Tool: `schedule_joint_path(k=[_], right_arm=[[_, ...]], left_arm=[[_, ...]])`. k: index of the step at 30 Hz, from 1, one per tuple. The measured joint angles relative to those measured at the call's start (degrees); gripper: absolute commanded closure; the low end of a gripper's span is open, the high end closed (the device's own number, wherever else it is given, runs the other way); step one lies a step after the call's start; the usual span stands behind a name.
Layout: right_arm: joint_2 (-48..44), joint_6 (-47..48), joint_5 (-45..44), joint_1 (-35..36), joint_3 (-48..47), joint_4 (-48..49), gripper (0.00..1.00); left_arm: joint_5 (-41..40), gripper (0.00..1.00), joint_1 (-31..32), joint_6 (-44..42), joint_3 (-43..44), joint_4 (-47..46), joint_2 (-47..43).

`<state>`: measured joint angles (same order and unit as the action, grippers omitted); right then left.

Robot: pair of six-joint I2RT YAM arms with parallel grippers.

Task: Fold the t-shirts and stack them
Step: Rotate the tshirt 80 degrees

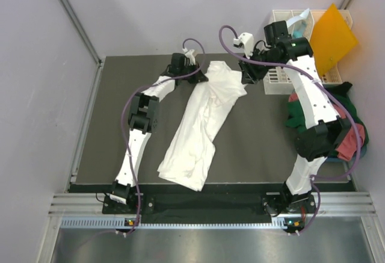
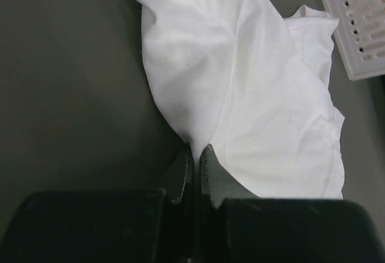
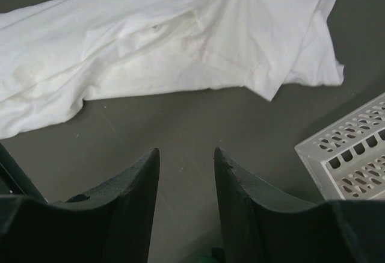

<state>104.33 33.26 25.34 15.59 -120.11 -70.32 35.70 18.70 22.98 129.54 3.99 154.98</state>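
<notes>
**Left gripper** (image 2: 194,152): the jaws are closed to a sliver, and the edge of the white t-shirt (image 2: 252,94) runs straight into the tips. This is judged a pinch on the cloth's border, taken low at the table (image 1: 120,94) so the garment can be drawn out flat.

**Right gripper** (image 3: 186,154): the jaws stand apart with nothing between them and only bare dark surface beneath. It hangs just short of the shirt's nearest corner. This is judged an approach to the opposite edge, so that both arms can spread the cloth.

**Garments:** The white shirt lies unfolded, bunched into a long crumpled strip running from the far middle of the table toward the near edge. A dark green t-shirt (image 1: 299,118) and a salmon-red t-shirt (image 1: 348,145) lie heaped at the right edge, partly under the right arm. Neither is folded.

**Views:**
- The left wrist view shows cloth meeting the closed tips; from above, that contact is also visible.
- The right wrist view alone confirms the empty gap.
- The overhead view alone shows the shirt's full length, the heap, and the orange sheet (image 1: 334,34) resting on the white rack (image 1: 278,85).
- The wrist cameras catch only a corner of that rack.
</notes>
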Motion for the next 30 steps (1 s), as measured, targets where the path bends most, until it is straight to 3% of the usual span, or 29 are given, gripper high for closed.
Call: schedule_joint_path(k=[11, 12, 15, 16, 18, 25, 30], right_arm=[[0.17, 0.15, -0.02, 1.42, 0.0, 0.0, 0.61], [0.26, 0.17, 0.0, 1.55, 0.0, 0.0, 0.6], [0.57, 0.17, -0.04, 1.95, 0.0, 0.0, 0.54], [0.66, 0.2, -0.04, 2.05, 0.0, -0.02, 0.51], [0.85, 0.31, -0.17, 2.36, 0.0, -0.02, 0.44], [1.2, 2.38, -0.44, 3.96, 2.25, -0.2, 0.38], [1.99, 6.21, -2.4, 6.93, 7.15, 0.2, 0.39]], left_arm=[[-10.03, 1.0, -7.85, -3.21, 1.11, 1.22, -0.63], [-10.75, 0.95, -8.07, -3.52, 1.25, 1.25, -0.63], [-12.41, 0.57, -8.11, -4.35, 1.42, 1.66, -0.74], [-12.92, 0.27, -8.07, -4.61, 1.46, 1.79, -0.85], [-14.64, 0.01, -7.72, -5.27, 1.53, 2.03, -1.53], [-21.33, 0.01, -8.94, -7.1, -5.35, 8.46, -8.92], [-21.68, 0.01, -15.5, -10.25, -12.41, 14.32, -16.81]])
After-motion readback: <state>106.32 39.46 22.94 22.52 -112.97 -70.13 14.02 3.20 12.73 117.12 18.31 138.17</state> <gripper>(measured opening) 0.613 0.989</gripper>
